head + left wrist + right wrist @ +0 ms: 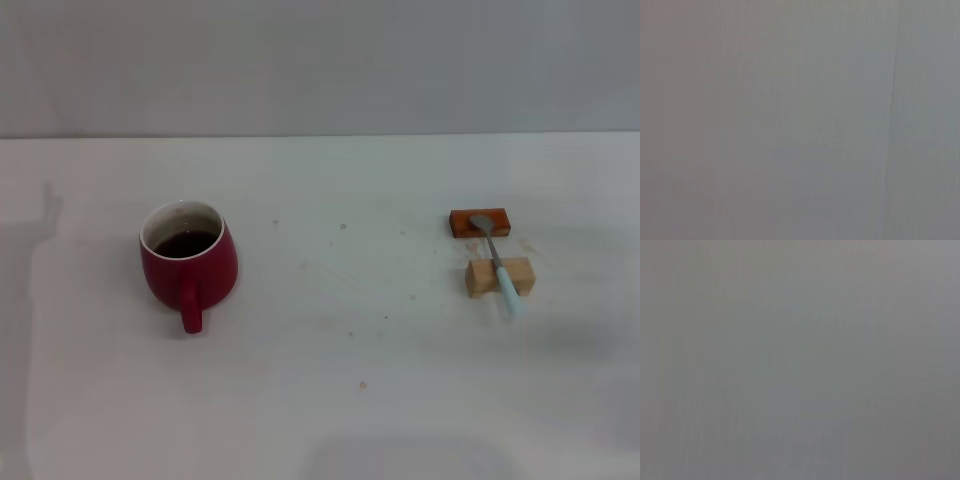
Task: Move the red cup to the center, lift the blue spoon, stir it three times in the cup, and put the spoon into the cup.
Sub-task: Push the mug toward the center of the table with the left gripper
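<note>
The red cup (188, 262) stands upright on the left part of the white table (330, 380) in the head view, its handle turned toward the near edge and dark liquid inside. On the right lies the blue spoon (497, 264), its grey bowl resting on a small orange-red block (480, 222) and its pale blue handle across a wooden block (499, 276). Neither gripper appears in any view. Both wrist views show only a plain grey surface.
A grey wall rises behind the table's far edge. A faint shadow falls on the table at the far left, and a few small specks dot the middle of the tabletop between cup and spoon.
</note>
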Action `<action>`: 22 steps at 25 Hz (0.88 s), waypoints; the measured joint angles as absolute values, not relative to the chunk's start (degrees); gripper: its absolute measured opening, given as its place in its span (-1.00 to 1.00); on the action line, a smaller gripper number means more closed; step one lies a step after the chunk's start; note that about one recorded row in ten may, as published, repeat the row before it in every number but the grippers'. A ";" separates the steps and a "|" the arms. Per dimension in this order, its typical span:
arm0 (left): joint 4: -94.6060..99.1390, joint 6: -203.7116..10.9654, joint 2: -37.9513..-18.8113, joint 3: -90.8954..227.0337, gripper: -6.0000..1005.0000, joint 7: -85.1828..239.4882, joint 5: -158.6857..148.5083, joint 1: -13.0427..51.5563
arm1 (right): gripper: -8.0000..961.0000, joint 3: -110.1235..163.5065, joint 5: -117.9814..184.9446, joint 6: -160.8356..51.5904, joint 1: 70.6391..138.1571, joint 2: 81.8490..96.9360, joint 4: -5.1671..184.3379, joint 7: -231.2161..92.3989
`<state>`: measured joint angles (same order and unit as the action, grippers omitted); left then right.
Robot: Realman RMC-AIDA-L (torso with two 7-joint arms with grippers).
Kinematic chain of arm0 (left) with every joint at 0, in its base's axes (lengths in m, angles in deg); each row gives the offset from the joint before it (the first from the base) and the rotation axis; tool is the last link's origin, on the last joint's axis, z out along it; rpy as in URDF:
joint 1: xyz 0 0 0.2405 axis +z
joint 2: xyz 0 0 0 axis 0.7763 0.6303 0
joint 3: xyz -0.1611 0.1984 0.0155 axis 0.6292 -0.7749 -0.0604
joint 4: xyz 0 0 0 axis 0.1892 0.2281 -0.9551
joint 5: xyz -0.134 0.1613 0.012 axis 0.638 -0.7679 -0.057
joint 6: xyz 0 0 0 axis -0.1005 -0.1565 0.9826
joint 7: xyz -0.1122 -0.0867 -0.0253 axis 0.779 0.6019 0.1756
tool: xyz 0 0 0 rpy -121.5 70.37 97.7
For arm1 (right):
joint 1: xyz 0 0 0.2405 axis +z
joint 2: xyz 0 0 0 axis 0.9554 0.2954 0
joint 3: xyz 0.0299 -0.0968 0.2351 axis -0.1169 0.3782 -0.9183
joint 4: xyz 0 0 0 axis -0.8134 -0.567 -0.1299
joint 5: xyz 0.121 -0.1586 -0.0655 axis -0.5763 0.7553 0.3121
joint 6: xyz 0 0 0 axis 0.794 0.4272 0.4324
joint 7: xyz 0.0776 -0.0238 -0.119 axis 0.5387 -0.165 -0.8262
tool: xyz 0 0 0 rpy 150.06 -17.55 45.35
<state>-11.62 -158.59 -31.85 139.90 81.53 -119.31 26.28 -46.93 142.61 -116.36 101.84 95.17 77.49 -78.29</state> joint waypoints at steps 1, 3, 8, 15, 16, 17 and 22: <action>-11.62 -158.57 -31.85 139.90 0.72 81.58 -119.31 26.26 | 0.65 -46.93 142.60 -116.36 101.96 95.16 77.58 -78.29; -11.62 -158.57 -31.86 139.90 0.72 81.63 -119.31 26.24 | 0.65 -46.93 142.58 -116.36 102.04 95.16 77.63 -78.29; -11.73 -158.46 -31.86 139.90 0.72 81.63 -119.31 26.19 | 0.65 -46.93 142.56 -116.36 102.32 95.16 77.78 -78.29; -11.77 -157.80 -31.86 139.90 0.72 81.48 -119.31 26.09 | 0.65 -46.93 142.55 -116.36 102.48 95.11 77.76 -78.29; -11.77 -157.80 -31.86 139.90 0.72 81.48 -119.31 26.09 | 0.65 -46.93 142.54 -116.36 102.48 95.08 77.76 -78.29; -11.77 -157.80 -31.86 139.90 0.72 81.48 -119.31 26.09 | 0.65 -46.93 142.54 -116.36 102.48 95.08 77.76 -78.29; -11.60 -156.20 -31.84 139.60 0.72 81.34 -119.63 26.05 | 0.65 -46.93 142.38 -116.36 102.48 94.98 77.75 -78.29</action>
